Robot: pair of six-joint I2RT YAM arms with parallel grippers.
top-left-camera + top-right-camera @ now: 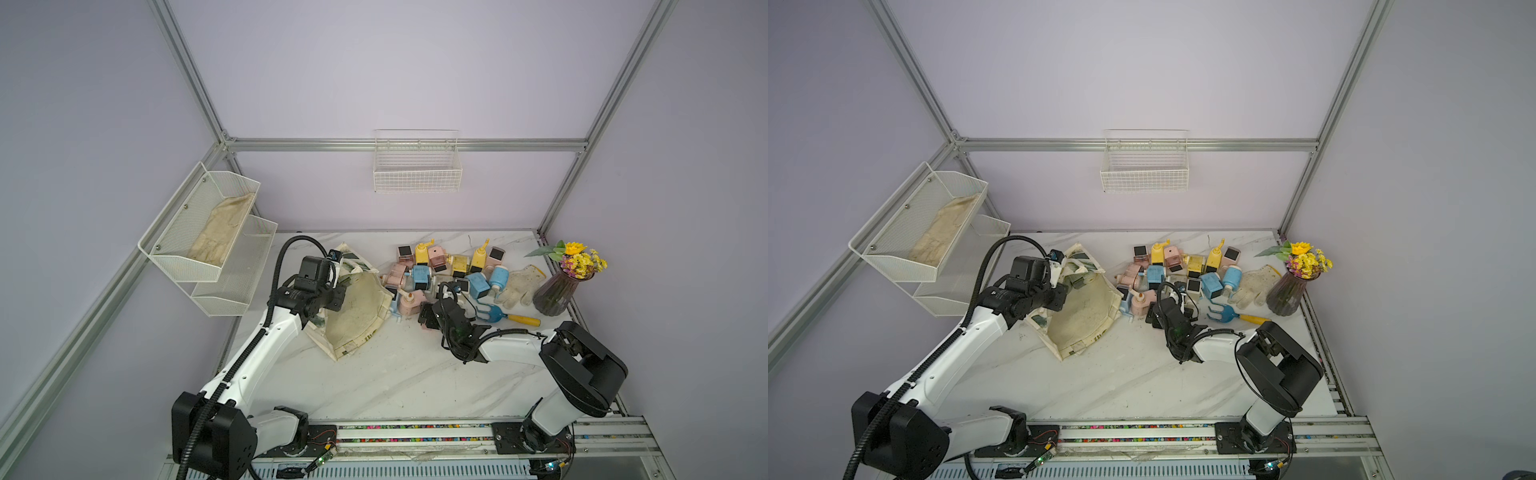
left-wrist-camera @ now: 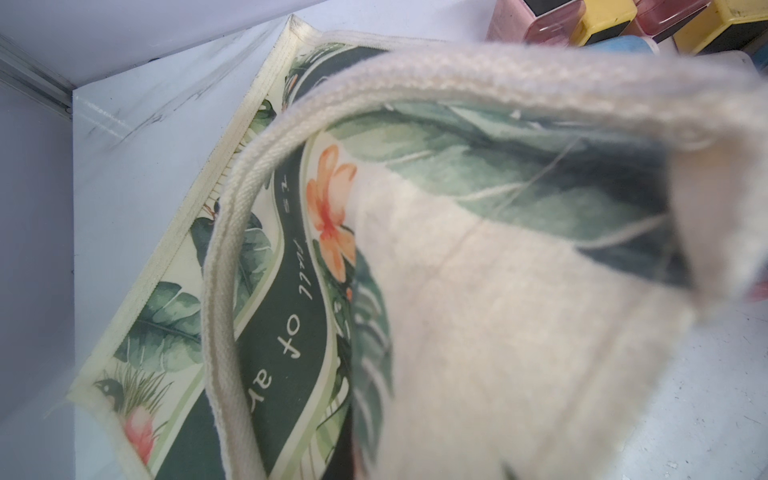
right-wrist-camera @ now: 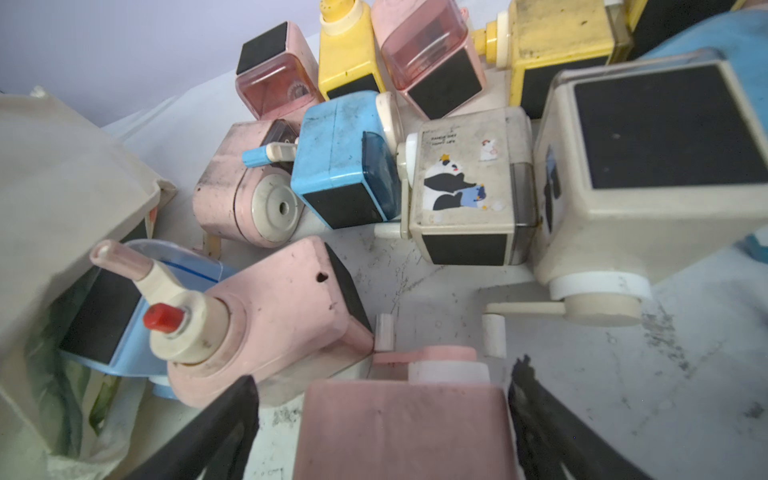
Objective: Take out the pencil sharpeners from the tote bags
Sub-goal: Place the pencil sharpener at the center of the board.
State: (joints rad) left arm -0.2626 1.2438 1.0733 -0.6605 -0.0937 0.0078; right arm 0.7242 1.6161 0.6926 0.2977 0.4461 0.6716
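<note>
**Pink sharpener between my right jaws, bag pinched on my left**

My right gripper (image 3: 380, 419) stands wide open, a pink sharpener (image 3: 405, 424) sitting between the jaws with gaps at both sides, on the table (image 1: 407, 374). The sharpener pile (image 1: 451, 268) lies just past it, with another pink one (image 3: 266, 320) beside it. My left gripper (image 1: 332, 301) is closed, seemingly on the tote bag (image 1: 357, 316), which lies slumped just left of the pile. A blue sharpener (image 3: 110, 316) sits at the bag's mouth.
</note>
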